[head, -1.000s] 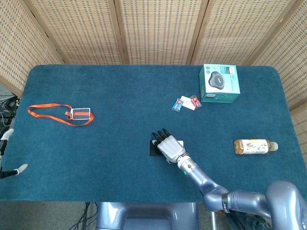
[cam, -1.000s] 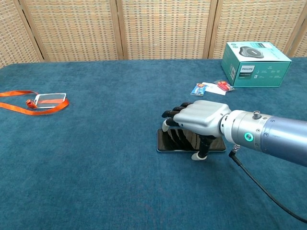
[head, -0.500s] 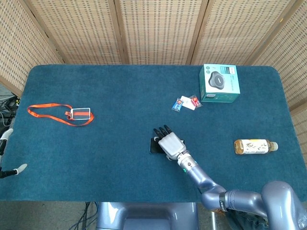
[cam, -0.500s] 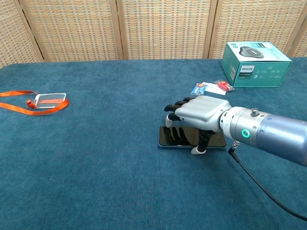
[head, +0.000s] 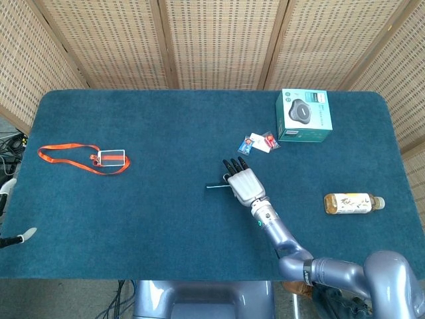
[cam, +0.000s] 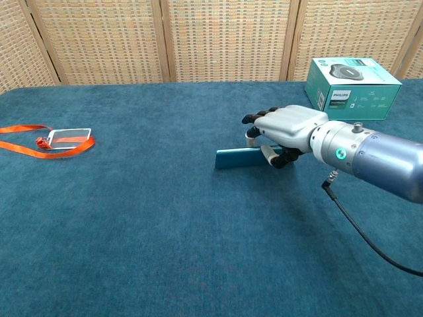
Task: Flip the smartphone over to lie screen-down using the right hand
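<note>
The smartphone [cam: 238, 158] stands on its long edge near the middle of the blue table, with its teal back facing the chest view. From the head view it shows only as a thin sliver [head: 216, 187]. My right hand [cam: 287, 129] holds the phone's right part, fingers over the top edge and thumb on the teal back. The same hand [head: 244, 184] covers only that part of the phone from above. A small part of my left hand [head: 20, 236] shows at the table's far left edge, too little to tell how its fingers lie.
A teal Philips box [head: 304, 115] stands at the back right, with small packets [head: 259, 143] lying just left of it. A tea bottle [head: 353, 203] lies on its side at the right. An orange lanyard with a badge [head: 86, 158] lies at the left.
The phone lay flat, screen up, under my right hand. The hand has lifted its near edge and moved away from me, tipping the phone up onto its long edge.
</note>
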Robot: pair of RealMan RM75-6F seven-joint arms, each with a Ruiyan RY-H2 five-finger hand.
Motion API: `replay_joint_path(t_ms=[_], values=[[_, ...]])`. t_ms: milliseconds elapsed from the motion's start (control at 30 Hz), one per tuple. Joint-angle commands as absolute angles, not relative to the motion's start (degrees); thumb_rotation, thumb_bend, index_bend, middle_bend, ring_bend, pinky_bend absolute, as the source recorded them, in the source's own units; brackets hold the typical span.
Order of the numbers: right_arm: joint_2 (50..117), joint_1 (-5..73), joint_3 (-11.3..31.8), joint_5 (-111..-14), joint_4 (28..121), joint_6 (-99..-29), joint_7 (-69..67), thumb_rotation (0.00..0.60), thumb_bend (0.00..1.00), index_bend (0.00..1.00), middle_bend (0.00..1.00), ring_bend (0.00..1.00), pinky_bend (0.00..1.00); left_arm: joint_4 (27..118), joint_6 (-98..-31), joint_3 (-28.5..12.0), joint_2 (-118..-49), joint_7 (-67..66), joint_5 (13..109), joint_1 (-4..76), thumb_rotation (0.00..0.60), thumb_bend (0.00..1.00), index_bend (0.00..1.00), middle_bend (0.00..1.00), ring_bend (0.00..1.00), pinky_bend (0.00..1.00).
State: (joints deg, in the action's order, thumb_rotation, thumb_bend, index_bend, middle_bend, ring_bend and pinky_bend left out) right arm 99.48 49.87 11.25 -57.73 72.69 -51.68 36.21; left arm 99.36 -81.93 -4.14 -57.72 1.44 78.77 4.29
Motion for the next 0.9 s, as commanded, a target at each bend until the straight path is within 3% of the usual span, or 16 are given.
replay_joint_path(t_ms=[33, 267, 467, 567, 767, 900], values=[[100.9, 50.8, 12.8, -55.1, 69.8, -51.2, 36.6, 0.6, 0.87, 0.42, 0.1, 0.0, 0.0, 99.4, -82.0, -4.2, -57.6, 1.6, 78.8, 4.2, 0.6, 0.0, 0.0, 0.0, 0.0, 0.0], [106.1, 54.5, 17.0, -49.3, 60.4, -50.9, 39.2, 0.6, 0.81, 0.42, 0.1, 0.0, 0.0, 99.3, -81.8, -4.4, -57.3, 2.6, 78.3, 4.3, 0.6, 0.0, 0.0, 0.0, 0.0, 0.0], [111.2, 59.3, 22.2, -45.7, 52.5, -52.0, 40.3, 0.6, 0.63, 0.36, 0.1, 0.0, 0.0, 98.8, -81.2, -4.8, -57.0, 3.7, 77.4, 4.5, 0.6, 0.0, 0.0, 0.0, 0.0, 0.0], [112.0, 60.5, 23.1, -45.2, 51.1, -52.3, 41.2, 0.6, 0.64, 0.36, 0.1, 0.0, 0.0, 98.6, -81.1, -5.0, -56.8, 4.3, 77.2, 4.6, 0.6, 0.0, 0.0, 0.0, 0.0, 0.0], [108.5, 59.0, 22.0, -48.2, 56.5, -54.5, 40.0, 0.6, 0.64, 0.36, 0.1, 0.0, 0.0, 98.3, -80.9, -5.0, -56.5, 5.3, 77.4, 4.6, 0.6, 0.0, 0.0, 0.0, 0.0, 0.0], [100.9, 54.2, 19.5, -53.3, 68.3, -58.8, 37.2, 0.6, 0.62, 0.36, 0.11, 0.0, 0.0, 98.8, -82.1, -4.6, -56.2, 5.6, 79.2, 4.2, 0.6, 0.0, 0.0, 0.0, 0.0, 0.0]])
